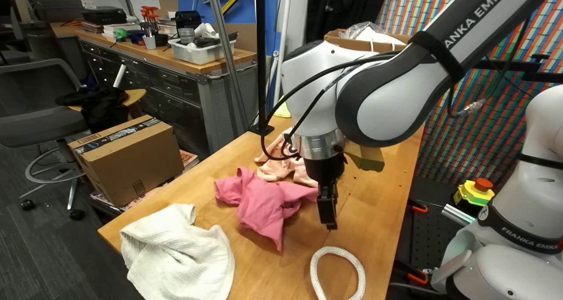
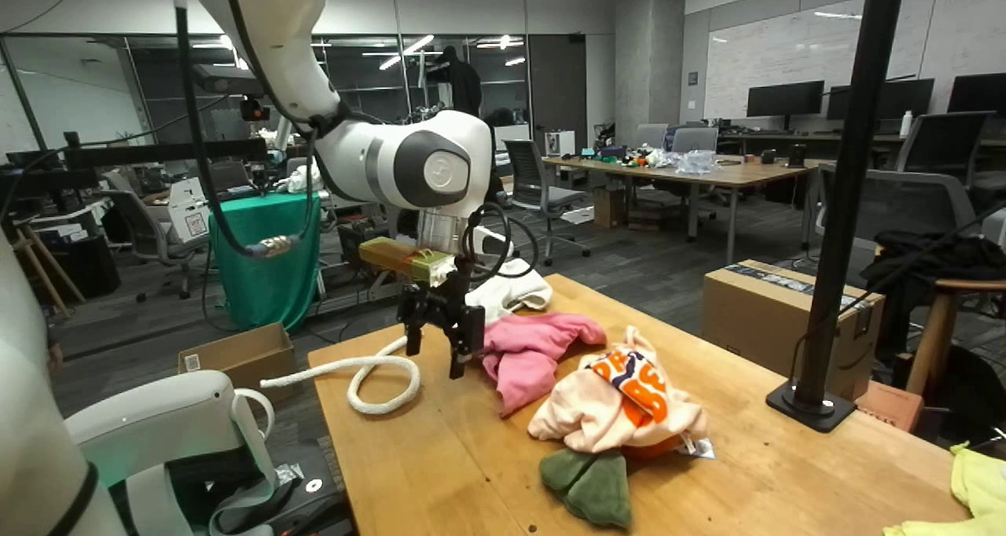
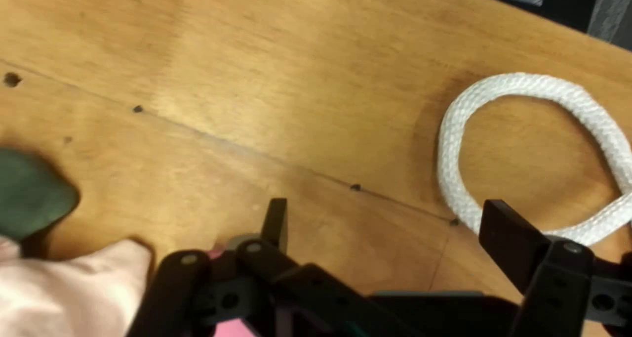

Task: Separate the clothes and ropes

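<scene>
While the gripper (image 3: 385,218) hangs over the table (image 1: 369,212), jaws wide apart and holding nothing, a white rope (image 3: 450,147) lies looped near the edge, one end jutting past it; a pink cloth (image 1: 264,203) lies between a white cloth (image 1: 180,251) and a peach cloth (image 2: 581,418).

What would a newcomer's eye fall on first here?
Probably the bright pink cloth, crumpled on the wooden table between the white cloth and the peach cloth with orange lettering. Then the white rope, looped near the table's edge, and the robot arm above, its jaws open and holding nothing.
</scene>
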